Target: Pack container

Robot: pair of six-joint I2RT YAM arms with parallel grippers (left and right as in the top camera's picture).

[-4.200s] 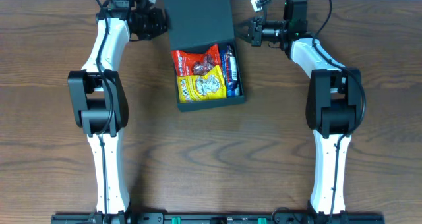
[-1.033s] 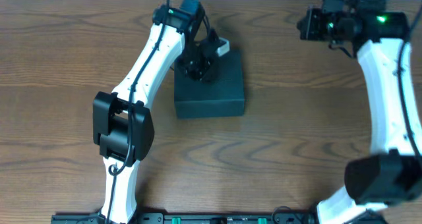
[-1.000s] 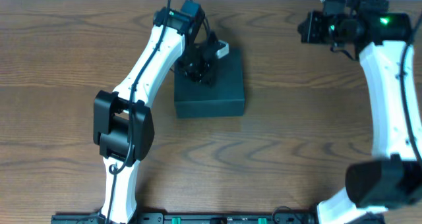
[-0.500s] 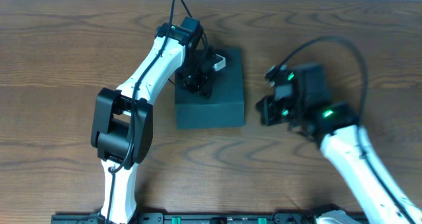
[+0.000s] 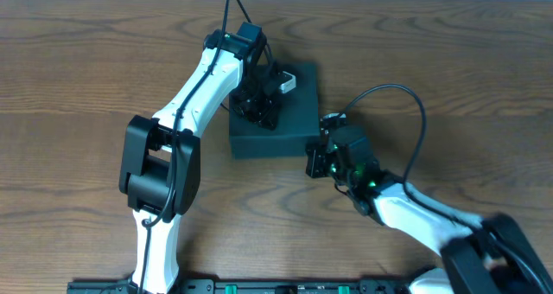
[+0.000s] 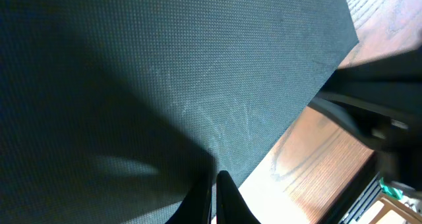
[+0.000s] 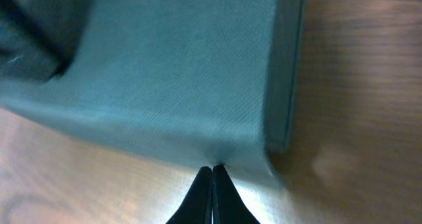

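Observation:
The dark teal container (image 5: 289, 125) lies on the table with its flap lid closed. It fills the left wrist view (image 6: 165, 72) and shows in the right wrist view (image 7: 178, 72). My left gripper (image 5: 259, 104) is shut and empty, its fingers (image 6: 214, 194) resting on the lid near the lid's edge. My right gripper (image 5: 315, 160) is shut and empty. Its fingertips (image 7: 212, 168) touch the container's side wall near a corner. The contents are hidden under the lid.
The wooden table (image 5: 432, 86) stretches around the box. The right arm's black cable (image 5: 406, 95) loops over the table to the right of the box.
The box lid went from open to closed. My left gripper came onto the lid. My right arm swung down from the far right to the box's front right corner.

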